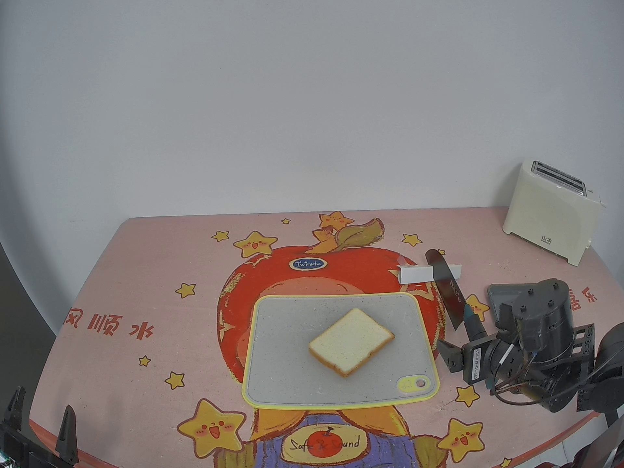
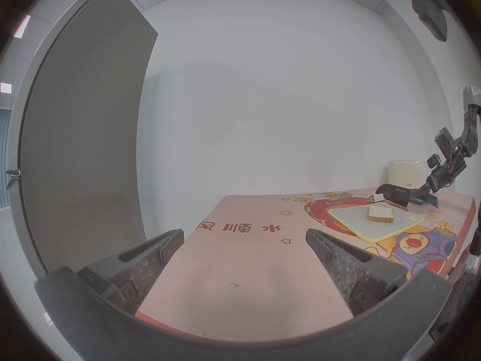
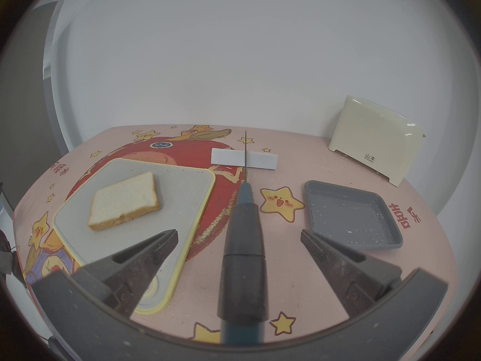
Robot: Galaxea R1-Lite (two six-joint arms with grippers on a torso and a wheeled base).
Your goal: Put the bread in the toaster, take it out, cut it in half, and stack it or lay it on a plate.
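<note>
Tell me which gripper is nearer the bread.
Right. The right gripper straddles the knife handle beside the cutting board holding the bread; the left gripper hangs far off at the near-left table corner.

right arm (image 1: 545,323): matte black, round housing dotted with small screws, thin black cables (image 1: 513,392) looped underneath | right gripper (image 1: 463,340): dark grey wedge fingers, white printed label (image 1: 476,361) on the side | left gripper (image 2: 244,241): same grey, scuffed tapered fingers, bolt heads near the base

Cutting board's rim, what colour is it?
Yellow, edging the grey cutting board; the head view shows it best.
</note>
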